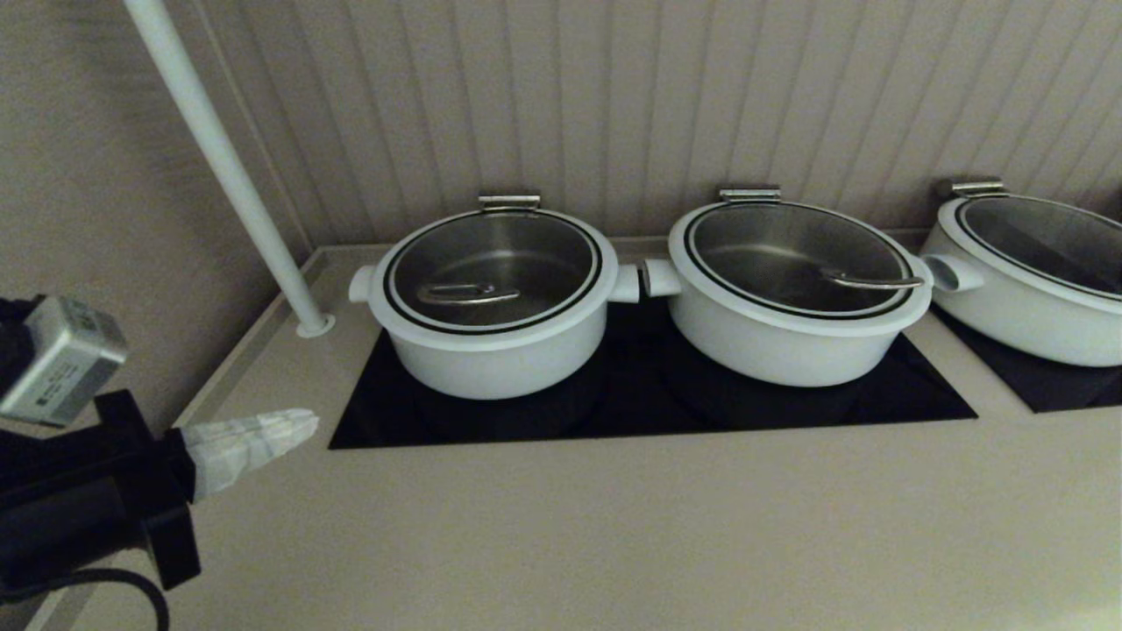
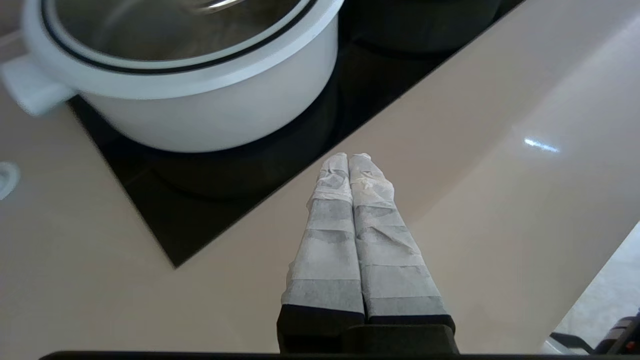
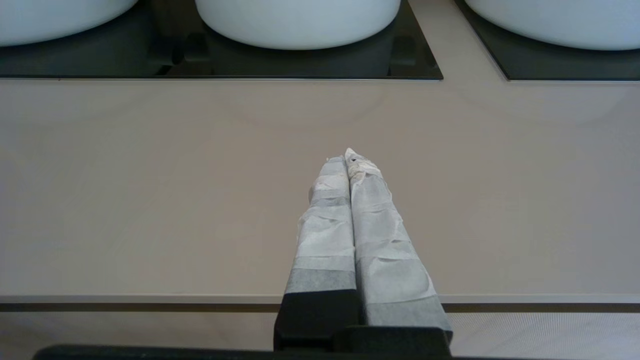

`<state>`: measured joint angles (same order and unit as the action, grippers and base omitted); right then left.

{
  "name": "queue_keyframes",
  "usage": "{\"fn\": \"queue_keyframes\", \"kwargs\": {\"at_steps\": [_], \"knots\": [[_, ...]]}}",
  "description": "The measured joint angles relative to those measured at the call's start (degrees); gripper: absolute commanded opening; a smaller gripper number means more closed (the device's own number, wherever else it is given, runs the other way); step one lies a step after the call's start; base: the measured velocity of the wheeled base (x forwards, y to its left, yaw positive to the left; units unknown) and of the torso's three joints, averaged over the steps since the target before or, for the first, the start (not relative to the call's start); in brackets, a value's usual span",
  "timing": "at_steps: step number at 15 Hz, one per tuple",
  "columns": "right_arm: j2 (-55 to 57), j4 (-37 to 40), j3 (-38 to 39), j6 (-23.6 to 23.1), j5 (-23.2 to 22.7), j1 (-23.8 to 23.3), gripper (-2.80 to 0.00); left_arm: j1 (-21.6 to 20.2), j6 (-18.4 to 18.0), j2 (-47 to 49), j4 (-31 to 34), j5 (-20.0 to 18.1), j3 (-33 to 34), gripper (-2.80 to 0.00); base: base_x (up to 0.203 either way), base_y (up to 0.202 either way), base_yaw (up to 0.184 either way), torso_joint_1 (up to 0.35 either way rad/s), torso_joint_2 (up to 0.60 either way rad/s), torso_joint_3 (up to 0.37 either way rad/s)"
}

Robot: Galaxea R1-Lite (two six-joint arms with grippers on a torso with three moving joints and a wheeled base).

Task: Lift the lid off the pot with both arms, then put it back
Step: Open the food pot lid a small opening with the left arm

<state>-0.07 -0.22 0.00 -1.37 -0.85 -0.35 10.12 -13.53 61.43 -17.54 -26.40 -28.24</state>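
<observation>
The pot (image 1: 495, 355) is the deep white one at the left end of the black hob (image 1: 649, 403). The lid (image 1: 493, 267), glass with a white rim and a steel loop handle (image 1: 465, 294), sits on it. My left gripper (image 1: 307, 425) is shut and empty, hovering over the counter to the front left of the pot, apart from it. The left wrist view shows this gripper (image 2: 349, 157) near the hob's corner, with the pot (image 2: 200, 115) beyond. My right gripper (image 3: 350, 156) is shut and empty over the counter near its front edge; it is out of the head view.
Two similar white pots with lids stand to the right, one in the middle (image 1: 789, 324) and one at the far right (image 1: 1026, 298). A white pole (image 1: 228, 166) rises from the counter's back left corner. A ribbed wall runs behind the pots. The beige counter (image 1: 614, 526) lies in front.
</observation>
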Motion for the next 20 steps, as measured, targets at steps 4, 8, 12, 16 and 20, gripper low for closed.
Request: {"fn": "queue_keyframes", "kwargs": {"at_steps": [4, 8, 12, 16, 20], "knots": [[0.0, 0.0, 0.0, 0.02, -0.01, 0.0, -2.8, 1.67, -0.18, 5.5, -3.57, 0.22, -2.19, -2.8, 0.0, 0.0, 0.0, 0.0, 0.0, 0.0], [0.0, 0.01, 0.0, 0.0, 0.0, 0.0, -2.8, 2.64, -0.41, 11.55, -9.15, 0.55, -2.85, -2.8, 0.0, 0.0, 0.0, 0.0, 0.0, 0.0], [0.0, 0.0, 0.0, 0.0, 0.0, 0.0, -2.8, 2.74, -0.3, 16.71, -9.62, 0.82, -5.87, -2.8, 0.0, 0.0, 0.0, 0.0, 0.0, 0.0], [0.0, 0.0, 0.0, 0.02, 0.0, 0.0, -2.8, 2.75, -0.29, 20.86, -10.9, 1.58, -8.34, -2.8, 0.0, 0.0, 0.0, 0.0, 0.0, 0.0], [0.0, 0.0, 0.0, 0.05, 0.0, 0.0, -2.8, 3.65, -0.14, 24.64, -12.3, 4.14, -11.33, -2.8, 0.0, 0.0, 0.0, 0.0, 0.0, 0.0]]}}
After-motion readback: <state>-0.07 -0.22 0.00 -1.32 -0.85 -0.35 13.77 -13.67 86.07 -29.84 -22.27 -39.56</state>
